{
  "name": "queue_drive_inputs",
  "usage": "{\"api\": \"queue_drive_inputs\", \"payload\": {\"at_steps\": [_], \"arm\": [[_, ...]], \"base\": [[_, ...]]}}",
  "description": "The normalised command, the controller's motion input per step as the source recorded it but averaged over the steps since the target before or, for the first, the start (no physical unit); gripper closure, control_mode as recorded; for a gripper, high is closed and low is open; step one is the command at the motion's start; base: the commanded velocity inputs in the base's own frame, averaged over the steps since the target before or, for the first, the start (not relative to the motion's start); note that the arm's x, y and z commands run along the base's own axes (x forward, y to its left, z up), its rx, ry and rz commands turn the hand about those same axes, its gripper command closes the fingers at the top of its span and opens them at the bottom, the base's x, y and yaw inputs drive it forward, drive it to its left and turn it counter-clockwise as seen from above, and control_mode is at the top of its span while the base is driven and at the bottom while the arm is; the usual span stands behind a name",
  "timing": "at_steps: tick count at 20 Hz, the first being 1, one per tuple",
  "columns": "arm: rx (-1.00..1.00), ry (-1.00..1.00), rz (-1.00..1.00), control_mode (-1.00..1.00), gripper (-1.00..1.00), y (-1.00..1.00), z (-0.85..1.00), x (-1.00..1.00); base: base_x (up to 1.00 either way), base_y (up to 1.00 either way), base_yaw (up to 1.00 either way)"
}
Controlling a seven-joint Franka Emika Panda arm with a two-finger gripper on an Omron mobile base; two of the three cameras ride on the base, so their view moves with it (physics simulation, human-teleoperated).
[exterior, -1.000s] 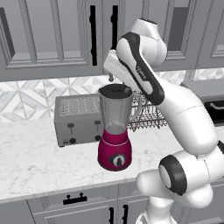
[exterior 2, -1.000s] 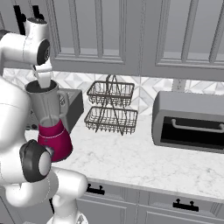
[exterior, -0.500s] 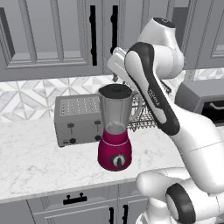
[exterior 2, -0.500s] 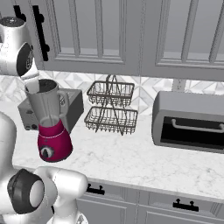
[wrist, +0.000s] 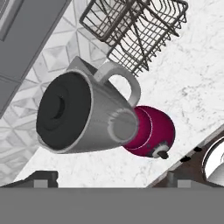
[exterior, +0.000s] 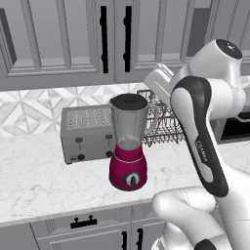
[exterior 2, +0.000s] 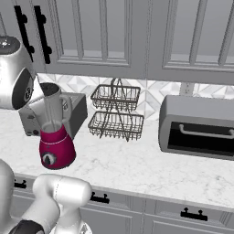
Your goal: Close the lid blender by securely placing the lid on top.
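Now lid (exterior: 129, 102) sits on blender (exterior: 129, 144) rim, blender upright on desk (exterior: 44, 178) beside toaster (exterior: 87, 133). Pincer (wrist: 112, 181) spread, empty, off to the side of jar. Seating looks flush, hard to confirm; retreat straight up, avoid nudging lid.

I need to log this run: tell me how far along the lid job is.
Done, it seems: the lid sits on the rim of the blender, covering the jar mouth in the hand view too. In hand: nothing; the gripper is open, its fingertips off the lid. Left: at most confirming the seating, which the pictures cannot prove.
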Motion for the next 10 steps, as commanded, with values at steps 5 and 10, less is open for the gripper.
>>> {"api": "queue_drive_inputs", "payload": {"at_steps": [5, 10], "arm": [[0.00, 0.00, 0.00, -1.00, -1.00, -0.81, -0.04, 0.02], [-0.05, 0.00, 0.00, -1.00, -1.00, -0.34, -0.12, 0.00]], "base": [[0.00, 0.00, 0.00], [0.00, 0.00, 0.00]]}}
